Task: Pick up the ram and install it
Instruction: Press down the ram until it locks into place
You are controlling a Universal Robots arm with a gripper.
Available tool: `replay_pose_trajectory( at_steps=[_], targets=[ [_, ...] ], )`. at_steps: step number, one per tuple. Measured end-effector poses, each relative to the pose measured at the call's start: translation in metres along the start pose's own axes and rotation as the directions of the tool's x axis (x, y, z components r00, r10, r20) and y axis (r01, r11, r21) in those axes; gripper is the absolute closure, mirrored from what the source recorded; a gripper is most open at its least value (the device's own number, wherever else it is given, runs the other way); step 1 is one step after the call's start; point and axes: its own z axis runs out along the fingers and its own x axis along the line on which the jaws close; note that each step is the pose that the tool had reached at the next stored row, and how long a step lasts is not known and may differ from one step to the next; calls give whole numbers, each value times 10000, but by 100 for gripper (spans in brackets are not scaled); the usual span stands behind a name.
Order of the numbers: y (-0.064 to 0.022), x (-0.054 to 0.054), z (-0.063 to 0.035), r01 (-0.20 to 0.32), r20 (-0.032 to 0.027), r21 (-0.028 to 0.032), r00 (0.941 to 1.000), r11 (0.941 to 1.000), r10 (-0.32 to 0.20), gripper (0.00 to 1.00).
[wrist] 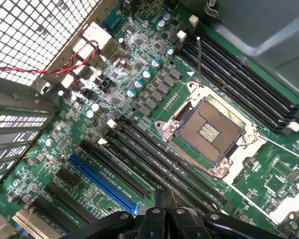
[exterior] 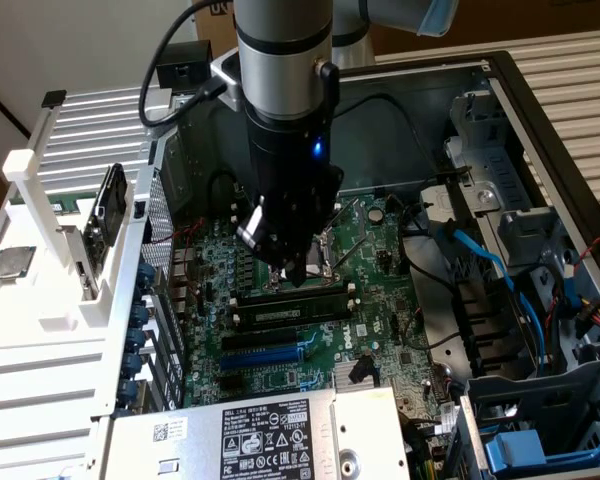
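1. The robot's arm reaches down into an open computer case [exterior: 540,120] and hangs over the green motherboard [exterior: 380,290].
2. The hand [exterior: 300,275] has its fingers pressed together. I see nothing caught between them in the exterior view, and in the wrist view the dark fingertips [wrist: 164,199] meet with no board between them.
3. The ram [exterior: 285,312] appears to stand on edge in one of the long black memory slots, just on the near side of the hand's tip. Its dark face, with a pale strip of label, is turned toward the exterior camera.
4. The tip of the hand is just above and slightly beyond the ram's top edge. I cannot tell whether it touches.
5. The ram's slot lies between the open processor socket [wrist: 209,130], on its far side, and the blue expansion slot [exterior: 265,355], on its near side.
6. I judge the picking up and carrying over to be done, since the ram is at the slot and not in the hand's grip.
7. The seating is unsettled. I cannot tell whether the ram is pushed fully home or whether the white end clips have snapped shut. With the shut hand so close over it, this looks like the pressing-in stage.
8. A white rack [exterior: 40,200] stands outside the case, well apart at the exterior view's left.
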Motion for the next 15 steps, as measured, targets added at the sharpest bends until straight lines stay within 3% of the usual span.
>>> replay_pose_trajectory(
  at_steps=[5, 10, 15],
  targets=[
    [0, 0, 0, -609, -15, 18, 9981, 9981, 609, 90],
    [0, 0, 0, -1235, -24, 27, 9923, 9923, 1235, 90],
    [0, 0, 0, -2107, -35, 39, 9775, 9775, 2107, 90]
  ],
)
